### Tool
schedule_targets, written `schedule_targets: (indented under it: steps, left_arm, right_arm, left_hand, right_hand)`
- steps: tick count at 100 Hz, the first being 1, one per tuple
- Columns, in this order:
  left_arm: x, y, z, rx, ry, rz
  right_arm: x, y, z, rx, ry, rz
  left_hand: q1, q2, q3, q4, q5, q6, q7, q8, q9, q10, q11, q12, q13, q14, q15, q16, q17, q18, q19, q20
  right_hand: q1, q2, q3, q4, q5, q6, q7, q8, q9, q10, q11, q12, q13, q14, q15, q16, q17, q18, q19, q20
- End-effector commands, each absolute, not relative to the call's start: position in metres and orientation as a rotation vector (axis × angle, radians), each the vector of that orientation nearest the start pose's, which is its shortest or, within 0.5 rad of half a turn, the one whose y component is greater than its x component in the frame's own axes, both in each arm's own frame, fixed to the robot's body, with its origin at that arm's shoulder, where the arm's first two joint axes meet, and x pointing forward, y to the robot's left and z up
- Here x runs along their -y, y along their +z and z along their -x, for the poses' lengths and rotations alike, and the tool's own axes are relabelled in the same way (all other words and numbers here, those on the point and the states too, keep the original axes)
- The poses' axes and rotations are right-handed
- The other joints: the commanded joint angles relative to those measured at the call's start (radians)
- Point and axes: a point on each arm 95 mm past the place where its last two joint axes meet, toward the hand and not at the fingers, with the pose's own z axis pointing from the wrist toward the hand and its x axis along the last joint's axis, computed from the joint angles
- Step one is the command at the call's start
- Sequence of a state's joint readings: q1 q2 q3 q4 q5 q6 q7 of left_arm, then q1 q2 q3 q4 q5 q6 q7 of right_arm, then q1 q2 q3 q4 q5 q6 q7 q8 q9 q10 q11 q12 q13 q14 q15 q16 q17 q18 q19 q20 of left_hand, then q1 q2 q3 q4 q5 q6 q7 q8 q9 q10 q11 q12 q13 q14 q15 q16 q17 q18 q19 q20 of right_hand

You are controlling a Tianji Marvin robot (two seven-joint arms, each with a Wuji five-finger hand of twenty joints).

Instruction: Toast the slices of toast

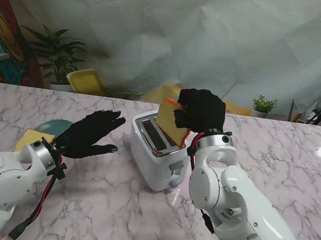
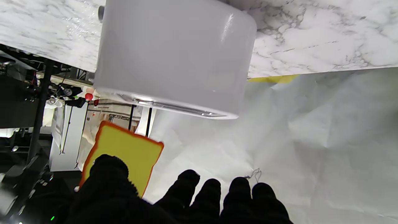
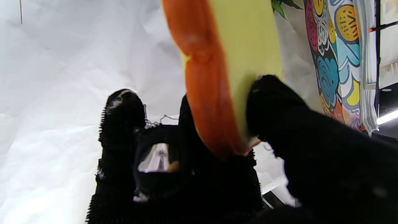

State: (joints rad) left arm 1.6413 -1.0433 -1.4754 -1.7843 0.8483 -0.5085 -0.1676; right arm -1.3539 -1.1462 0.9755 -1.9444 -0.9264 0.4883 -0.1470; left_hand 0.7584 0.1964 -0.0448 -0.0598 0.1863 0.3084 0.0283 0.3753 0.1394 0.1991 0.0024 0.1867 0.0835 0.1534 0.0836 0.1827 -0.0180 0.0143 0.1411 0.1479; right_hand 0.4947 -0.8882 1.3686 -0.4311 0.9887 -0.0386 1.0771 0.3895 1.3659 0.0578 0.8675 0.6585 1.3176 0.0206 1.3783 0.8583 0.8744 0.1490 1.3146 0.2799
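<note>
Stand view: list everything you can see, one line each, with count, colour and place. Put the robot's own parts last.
white two-slot toaster: 1, white with metal top, table centre
yellow toast slice with orange crust: 1, held over the toaster's slots, tilted
second yellow toast slice: 1, on the teal plate, far left
teal round plate: 1, left, mostly hidden by the left hand
white marble table: 1, grey-veined
yellow chair: 1, behind the table
potted green plants: 2, beyond the table's far edge
left hand: 1, black glove, open, left of the toaster
right hand: 1, black glove, gripping the held slice
</note>
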Motion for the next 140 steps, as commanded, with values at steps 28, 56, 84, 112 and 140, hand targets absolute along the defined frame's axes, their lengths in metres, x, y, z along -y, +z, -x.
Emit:
schedule_targets:
  steps: [28,56,84,112,140]
  left_arm:
    - [-0.022,-0.208,-0.380,-1.776,-1.853,0.865]
    - [-0.019,-0.193,-0.382,-1.816,-1.849,0.877]
    - [-0.019,-0.182,-0.384,-1.855,-1.836,0.891]
    - [-0.018,-0.174,-0.386,-1.874,-1.823,0.895]
    - [-0.015,-0.173,-0.389,-1.879,-1.818,0.880]
  right_arm:
    - [-0.103,-0.162,-0.419,-0.970,1.696,-1.106]
    - [-0.110,-0.163,-0.429,-0.976,1.699,-1.097]
    - [-0.112,-0.169,-0.437,-0.957,1.698,-1.112]
    - [-0.115,-0.179,-0.444,-0.953,1.691,-1.144]
    - [-0.115,-0.186,-0.446,-0.939,1.681,-1.178]
  left_hand:
    - [-0.007,0.025,-0.003,0.007,-0.015,0.001,-0.008,-0.014,0.003,-0.003,0.004,0.010,-0.023,0.009,0.003,-0.006,0.026,-0.040,-0.065,0.021]
    - [0.005,0.012,-0.001,0.009,-0.002,-0.003,-0.003,-0.015,0.010,0.000,-0.002,0.016,-0.022,0.013,0.010,-0.009,0.036,-0.037,-0.085,0.027]
    - [0.012,0.008,-0.001,0.010,0.011,-0.010,0.002,-0.015,0.020,-0.004,-0.001,0.020,-0.017,0.012,0.022,-0.009,0.046,-0.034,-0.090,0.036]
    - [0.016,0.006,-0.001,0.010,0.022,-0.016,0.006,-0.015,0.032,-0.010,0.000,0.022,-0.013,0.011,0.035,-0.007,0.054,-0.034,-0.091,0.045]
    - [0.018,0.010,-0.001,0.010,0.025,-0.016,0.007,-0.016,0.032,-0.008,-0.001,0.022,-0.014,0.010,0.038,-0.009,0.054,-0.035,-0.094,0.050]
  right_hand:
    - [0.043,-0.026,0.140,0.006,0.063,-0.093,0.083,0.015,0.090,0.088,0.077,0.010,0.003,-0.106,0.063,0.012,0.023,-0.010,0.035,0.007]
    - [0.041,-0.025,0.141,0.005,0.064,-0.094,0.084,0.013,0.090,0.084,0.079,0.008,0.002,-0.107,0.064,0.011,0.023,-0.013,0.035,0.006]
    - [0.041,-0.026,0.142,0.004,0.062,-0.094,0.083,0.012,0.090,0.085,0.081,0.006,0.002,-0.107,0.062,0.009,0.024,-0.012,0.037,0.006]
    - [0.040,-0.025,0.141,0.004,0.063,-0.092,0.084,0.010,0.090,0.084,0.082,0.005,0.002,-0.107,0.062,0.007,0.024,-0.012,0.037,0.005]
    - [0.043,-0.026,0.142,0.005,0.061,-0.088,0.084,0.010,0.090,0.087,0.084,0.005,0.003,-0.104,0.063,0.006,0.022,-0.010,0.040,0.006]
